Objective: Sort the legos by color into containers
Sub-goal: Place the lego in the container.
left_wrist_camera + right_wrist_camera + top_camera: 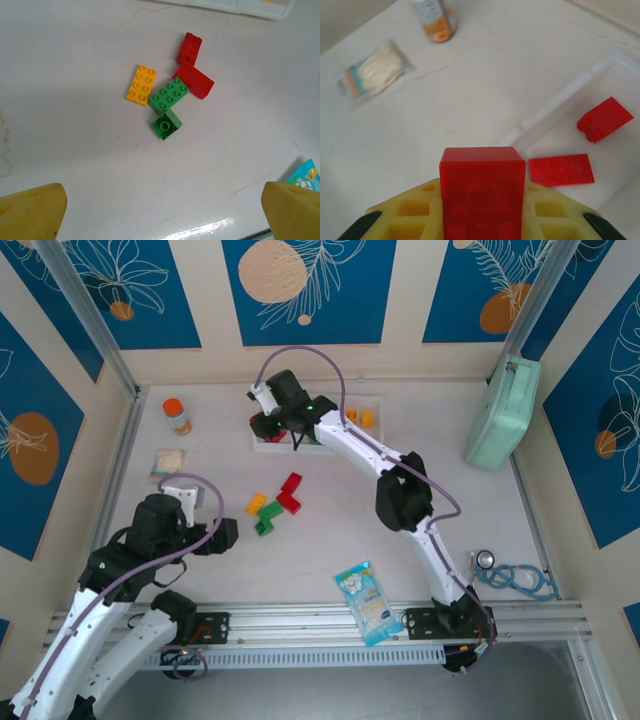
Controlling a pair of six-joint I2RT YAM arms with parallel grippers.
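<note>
Five loose legos (272,506) lie in a cluster in the middle of the worktop (330,550) in the overhead view: yellow, green and red. The left arm (150,540) rests near the front edge, left of the cluster. The right arm (400,495) reaches to the far side, its wrist above the left end of the containers (268,445); orange bricks (358,417) sit in the right-hand part. An orange-capped bottle (177,416) and a small clear packet (168,462) lie at the far left. A mint-green case (503,412) stands at the right, and a blue-white snack packet (368,602) lies at the front.

From the left wrist, the left jaws stand wide open and empty, with the yellow fingers (35,210) at the bottom corners. Ahead lie a yellow-orange brick (141,83), a long green brick (169,96) touching a square green brick (166,124), and two red bricks (193,80) touching each other.

From the right wrist, the right jaws are closed on a red block (482,192), held above the worktop just beside the corner of the end bin (555,107). Inside that bin lie a flat red plate (561,170) and a tilted red piece (605,119), apart from each other.
</note>
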